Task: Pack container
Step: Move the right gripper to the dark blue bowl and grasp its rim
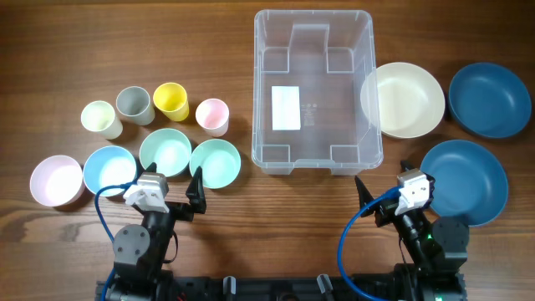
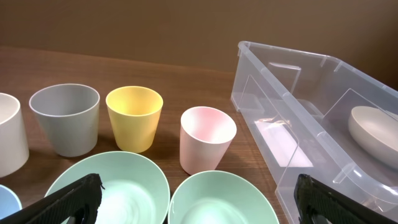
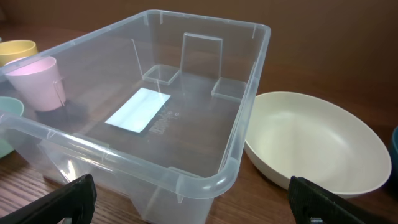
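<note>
the container (image 1: 266, 125) is sitting empty at the 12 o'clock side of the table, with its white label (image 1: 286, 107) showing on the bare base. nothing is lying inside it, so the step in hand is judged to be the first pick.

the left gripper (image 2: 198, 185) is hanging near 7 o'clock with its fingers spread wide and holding nothing. the right gripper (image 3: 191, 185) is hanging near 5 o'clock, equally spread and empty.

the cream bowl (image 1: 405, 99) is lying at 3 o'clock of the container, its rim tucked in under the container's lip. whether the two are touching cannot be told. a mint bowl (image 1: 215, 162) is lying at 8 o'clock of the container, just beside the left gripper.

recommended practice:
- when the right gripper is taking the cream bowl, it should be closing on the rim at the bowl's 6 o'clock side, away from the container wall, so that no finger is wedging against the plastic.
- the bowl should be rising above the container rim before it is crossing over.
- wide bowls are best going in first, flat on the base, with the cups nesting afterwards.
- only one arm should be working over the container at a time.
</note>
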Controlling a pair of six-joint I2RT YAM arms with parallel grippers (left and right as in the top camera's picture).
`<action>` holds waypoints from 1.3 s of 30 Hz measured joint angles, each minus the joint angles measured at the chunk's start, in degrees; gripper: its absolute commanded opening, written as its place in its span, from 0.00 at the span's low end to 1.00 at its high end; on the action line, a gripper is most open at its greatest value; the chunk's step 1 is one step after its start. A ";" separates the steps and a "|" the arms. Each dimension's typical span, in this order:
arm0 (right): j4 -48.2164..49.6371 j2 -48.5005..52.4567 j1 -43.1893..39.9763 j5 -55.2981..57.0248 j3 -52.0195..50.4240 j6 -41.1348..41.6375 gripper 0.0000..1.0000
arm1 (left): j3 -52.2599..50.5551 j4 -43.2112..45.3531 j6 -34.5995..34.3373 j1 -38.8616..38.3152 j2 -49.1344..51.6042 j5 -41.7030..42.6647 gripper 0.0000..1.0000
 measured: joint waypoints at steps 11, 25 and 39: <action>0.00 0.00 0.00 0.00 0.00 -0.02 1.00 | 0.00 0.00 0.00 0.00 0.00 0.00 1.00; 6.23 0.00 0.00 -7.98 -0.33 15.08 1.00 | 0.00 0.00 0.00 0.00 0.02 0.00 1.00; -13.90 45.88 -0.07 6.05 51.08 27.67 1.00 | -0.09 0.09 0.00 0.00 0.13 -0.02 1.00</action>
